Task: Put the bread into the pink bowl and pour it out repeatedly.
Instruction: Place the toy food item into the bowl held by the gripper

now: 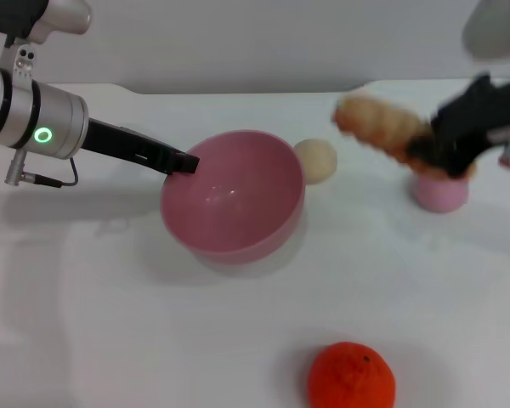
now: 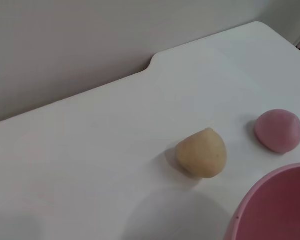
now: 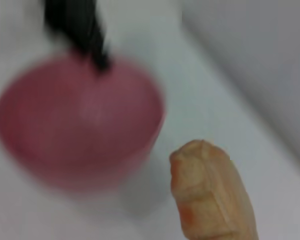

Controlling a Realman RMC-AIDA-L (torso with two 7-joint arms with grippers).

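The pink bowl (image 1: pixel 234 197) is held tilted just above the table's middle; it is empty and also shows in the right wrist view (image 3: pixel 80 125) and the left wrist view (image 2: pixel 280 205). My left gripper (image 1: pixel 187 163) is shut on the bowl's left rim. My right gripper (image 1: pixel 442 149) is shut on the bread (image 1: pixel 381 127) and holds it in the air, right of the bowl and above the small pink ball. The bread's free end points toward the bowl; it fills the near part of the right wrist view (image 3: pixel 212 192).
A small beige ball (image 1: pixel 317 158) lies just right of the bowl. A small matte pink ball (image 1: pixel 442 191) lies under my right gripper. A round orange fruit (image 1: pixel 351 378) lies near the table's front edge. The table's back edge runs behind them.
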